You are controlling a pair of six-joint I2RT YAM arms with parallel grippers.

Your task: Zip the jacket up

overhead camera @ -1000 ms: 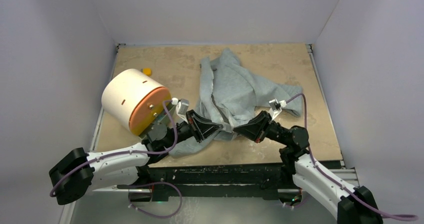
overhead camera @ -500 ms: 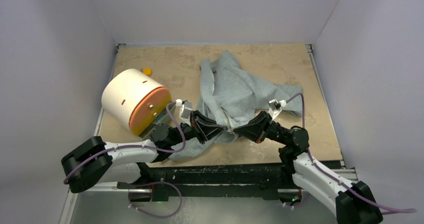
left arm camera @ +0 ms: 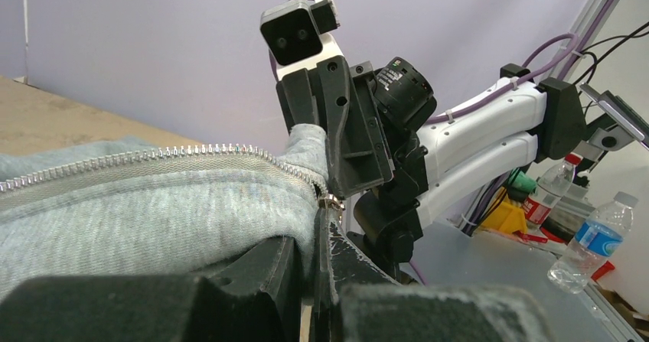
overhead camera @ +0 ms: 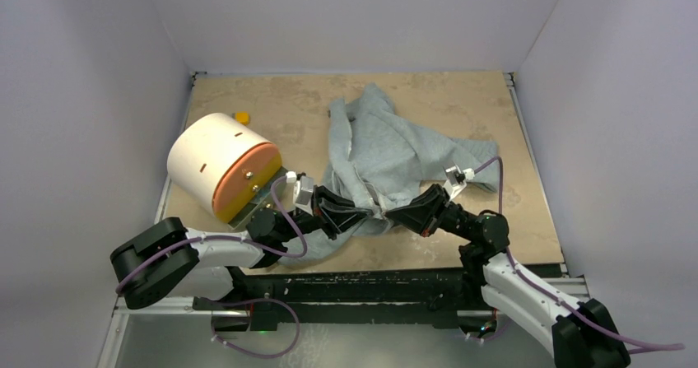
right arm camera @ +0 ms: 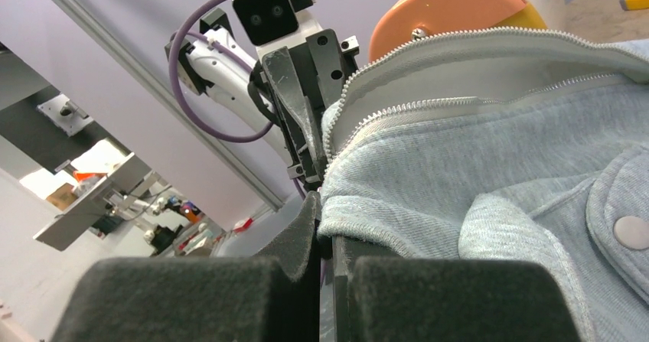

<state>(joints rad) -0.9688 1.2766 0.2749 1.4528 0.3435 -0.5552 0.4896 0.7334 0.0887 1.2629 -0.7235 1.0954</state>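
The light grey jacket (overhead camera: 387, 150) lies crumpled in the middle of the table, its front unzipped and its white lining showing. My two grippers meet tip to tip at its near hem. The left gripper (overhead camera: 368, 212) is shut on the hem beside the zipper teeth (left arm camera: 153, 154), with the small metal zipper pull (left arm camera: 331, 202) just above its fingertips. The right gripper (overhead camera: 397, 214) is shut on the hem of the facing panel (right arm camera: 474, 174), fabric draped over one finger. Each wrist view shows the other gripper straight across, almost touching.
A white cylinder with an orange end (overhead camera: 218, 166) lies on its side at the left, close to the left arm. A small yellow object (overhead camera: 241, 117) sits behind it. Pale walls enclose three sides of the table. The black front rail (overhead camera: 370, 286) runs along the near edge.
The left arm has turned its gripper a little, keeping it close to the right gripper. The jacket's near hem has bunched together between them. The right arm has barely moved.
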